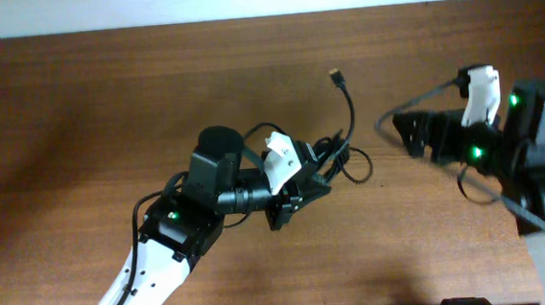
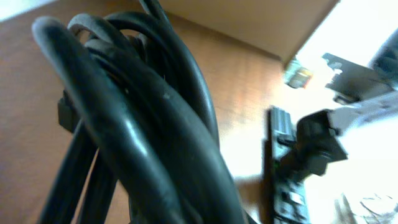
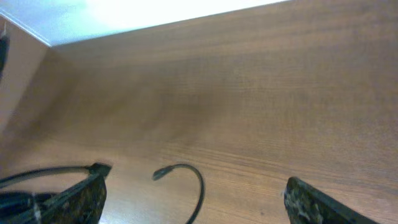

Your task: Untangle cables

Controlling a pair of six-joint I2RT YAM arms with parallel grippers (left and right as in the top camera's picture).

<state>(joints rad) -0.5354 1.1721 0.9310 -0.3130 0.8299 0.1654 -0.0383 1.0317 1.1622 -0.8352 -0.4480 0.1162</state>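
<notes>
The cables (image 1: 342,155) are a bundle of thin black cords near the table's middle. One strand runs up to a metallic plug (image 1: 334,74). My left gripper (image 1: 311,181) is shut on the bundle's left side. In the left wrist view the cables (image 2: 143,118) fill the frame up close and hide the fingers. My right gripper (image 1: 408,133) is open and empty, to the right of the bundle and pointing at it. In the right wrist view its open fingers (image 3: 196,178) frame a curved cable end (image 3: 186,171) above the table.
The wooden table (image 1: 106,106) runs to a pale wall at the back. Thicker black wires (image 1: 477,181) hang on the right arm. The right arm also shows in the left wrist view (image 2: 308,149).
</notes>
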